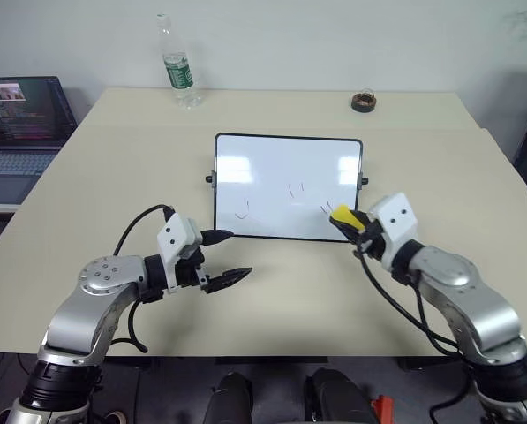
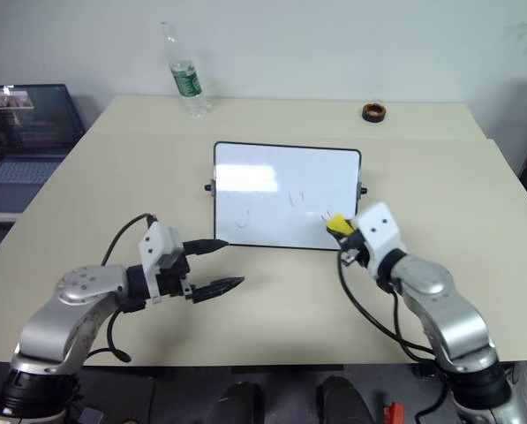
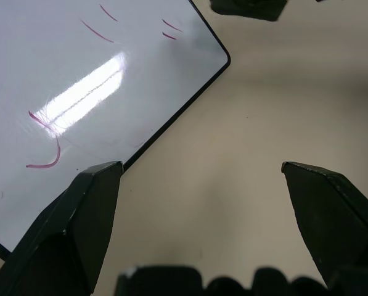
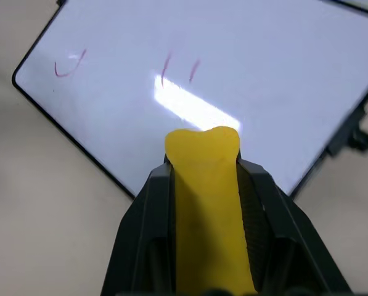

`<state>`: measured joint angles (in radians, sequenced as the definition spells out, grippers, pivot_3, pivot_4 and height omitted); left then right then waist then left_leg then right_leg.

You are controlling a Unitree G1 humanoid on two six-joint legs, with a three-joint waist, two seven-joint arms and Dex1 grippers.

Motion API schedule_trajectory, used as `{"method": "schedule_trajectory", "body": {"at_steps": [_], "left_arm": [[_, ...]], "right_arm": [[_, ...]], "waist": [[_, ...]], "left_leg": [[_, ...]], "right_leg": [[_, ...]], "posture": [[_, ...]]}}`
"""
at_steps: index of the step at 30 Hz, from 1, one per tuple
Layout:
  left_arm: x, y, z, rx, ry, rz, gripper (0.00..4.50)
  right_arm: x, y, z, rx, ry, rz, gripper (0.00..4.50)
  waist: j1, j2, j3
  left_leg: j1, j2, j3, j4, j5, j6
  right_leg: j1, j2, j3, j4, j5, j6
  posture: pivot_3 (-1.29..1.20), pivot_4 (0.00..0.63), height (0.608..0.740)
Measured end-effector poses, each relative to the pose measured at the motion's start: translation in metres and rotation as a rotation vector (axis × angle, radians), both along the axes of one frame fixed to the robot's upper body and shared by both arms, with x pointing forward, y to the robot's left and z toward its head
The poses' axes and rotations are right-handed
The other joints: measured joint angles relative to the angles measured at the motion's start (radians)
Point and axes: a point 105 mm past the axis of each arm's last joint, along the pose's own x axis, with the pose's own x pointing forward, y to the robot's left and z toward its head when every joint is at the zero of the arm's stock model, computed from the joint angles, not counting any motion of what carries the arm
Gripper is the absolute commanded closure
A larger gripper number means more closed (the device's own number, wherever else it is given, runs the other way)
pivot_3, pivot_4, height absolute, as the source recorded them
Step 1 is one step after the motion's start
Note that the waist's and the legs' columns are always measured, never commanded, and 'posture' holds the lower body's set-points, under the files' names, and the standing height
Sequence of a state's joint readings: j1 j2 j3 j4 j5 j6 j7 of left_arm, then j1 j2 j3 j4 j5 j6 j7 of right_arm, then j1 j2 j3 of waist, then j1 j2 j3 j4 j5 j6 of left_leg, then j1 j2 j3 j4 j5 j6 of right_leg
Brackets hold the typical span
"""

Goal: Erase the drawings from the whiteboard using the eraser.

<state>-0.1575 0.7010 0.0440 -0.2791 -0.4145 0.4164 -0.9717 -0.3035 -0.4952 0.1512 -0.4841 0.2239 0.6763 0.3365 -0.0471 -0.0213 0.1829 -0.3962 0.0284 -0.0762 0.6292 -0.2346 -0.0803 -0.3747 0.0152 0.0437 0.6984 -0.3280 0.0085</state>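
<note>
The whiteboard (image 1: 288,185) stands in the middle of the table. On it are the drawings: a hook (image 1: 242,212) near its lower left, two ticks (image 1: 296,188) in the middle, and short strokes (image 1: 324,208) by the lower right corner. My right gripper (image 1: 347,221) is shut on the yellow eraser (image 1: 341,215), which pokes out by the board's lower right corner, just beside those strokes. In the right wrist view the eraser (image 4: 208,203) sits clamped between both fingers. My left gripper (image 1: 226,257) stands open with nothing in it, over the table by the board's lower left corner.
At the table's far edge stand a clear plastic bottle (image 1: 176,66) with a green label and a round brown ring (image 1: 363,101). An open laptop (image 1: 20,132) rests on a side table to the left. Bare beige tabletop (image 1: 289,291) lies in front of the board.
</note>
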Motion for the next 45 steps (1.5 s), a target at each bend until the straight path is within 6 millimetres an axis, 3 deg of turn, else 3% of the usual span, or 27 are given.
{"method": "schedule_trajectory", "body": {"at_steps": [2,5,9,17,21,24,27,34,38,42,45], "left_arm": [[0.003,0.001,-0.002,-0.001,0.000,0.005,0.00],[0.005,-0.006,0.000,-0.008,-0.017,-0.021,0.00],[0.006,-0.010,-0.003,0.004,-0.013,-0.033,0.00],[0.005,-0.021,0.000,-0.002,-0.013,-0.059,0.00],[0.008,-0.023,0.006,0.000,-0.022,-0.055,0.00],[0.007,-0.025,0.007,0.000,-0.018,-0.058,0.00],[0.007,-0.026,0.008,-0.003,-0.007,-0.057,0.00],[0.007,-0.030,0.015,-0.011,-0.018,-0.063,0.00],[0.008,-0.030,0.014,-0.012,-0.011,-0.059,0.00],[0.007,-0.031,0.015,-0.012,-0.011,-0.063,0.00],[0.007,-0.031,0.015,-0.012,-0.010,-0.062,0.00]], "right_arm": [[0.017,0.007,-0.001,-0.027,-0.046,-0.046,3.48],[0.038,-0.001,-0.003,-0.085,-0.107,-0.141,3.48],[0.045,-0.004,-0.010,-0.135,-0.142,-0.162,3.48],[0.028,0.013,-0.043,-0.266,-0.073,-0.005,3.48],[0.035,0.009,-0.036,-0.244,-0.113,-0.073,3.49],[0.046,-0.008,-0.019,-0.224,-0.156,-0.165,3.49],[0.045,-0.010,-0.019,-0.233,-0.141,-0.158,3.49],[0.021,0.009,-0.051,-0.333,0.004,0.037,3.49],[0.029,0.011,-0.044,-0.301,-0.039,-0.021,3.49],[0.048,-0.013,-0.016,-0.276,-0.136,-0.176,3.49],[0.047,-0.016,-0.016,-0.286,-0.132,-0.173,3.49]], "waist": [[0.000,0.000,0.000],[0.008,0.000,0.000],[0.014,-0.001,0.000],[0.012,-0.002,-0.001],[0.012,-0.002,-0.001],[0.014,-0.002,-0.001],[0.014,-0.002,-0.001],[0.009,-0.003,-0.002],[0.005,-0.003,-0.002],[0.010,-0.003,-0.002],[0.015,-0.003,-0.002]], "left_leg": [[0.000,0.000,0.000,0.000,0.000,0.000],[-0.002,0.000,0.000,0.000,0.000,0.000],[-0.002,0.000,0.000,0.000,0.000,0.000],[0.004,0.000,0.000,0.000,0.000,0.000],[0.004,0.000,0.000,0.001,0.000,0.000],[0.004,0.000,0.000,0.001,0.001,0.000],[0.004,0.000,0.000,0.001,0.000,0.000],[0.006,0.000,0.000,0.001,0.000,0.000],[0.006,0.001,0.000,0.001,0.001,0.000],[0.005,0.000,0.000,0.001,0.001,0.000],[0.005,0.000,0.000,0.000,0.001,0.000]], "right_leg": [[0.000,0.000,0.000,0.000,0.000,0.000],[-0.001,-0.001,-0.001,-0.001,0.000,0.000],[-0.001,-0.002,0.000,-0.001,0.000,0.000],[0.003,0.000,0.000,0.002,0.000,-0.001],[0.003,0.000,0.000,0.002,0.001,-0.001],[0.004,0.000,0.000,0.002,0.001,0.000],[0.003,0.000,0.000,0.002,0.001,-0.001],[0.004,0.000,0.001,0.001,0.001,-0.001],[0.005,0.000,0.001,0.002,0.001,0.000],[0.005,0.000,0.000,0.001,0.001,-0.001],[0.005,0.000,0.000,0.001,0.001,-0.001]], "posture": [[0.00,0.150,0.740],[0.00,0.150,0.740],[0.00,0.150,0.740],[0.00,0.150,0.740],[0.00,0.150,0.740],[0.00,0.150,0.740],[0.00,0.150,0.740],[0.00,0.150,0.740],[0.00,0.150,0.740],[0.00,0.150,0.740],[0.00,0.150,0.740]]}}
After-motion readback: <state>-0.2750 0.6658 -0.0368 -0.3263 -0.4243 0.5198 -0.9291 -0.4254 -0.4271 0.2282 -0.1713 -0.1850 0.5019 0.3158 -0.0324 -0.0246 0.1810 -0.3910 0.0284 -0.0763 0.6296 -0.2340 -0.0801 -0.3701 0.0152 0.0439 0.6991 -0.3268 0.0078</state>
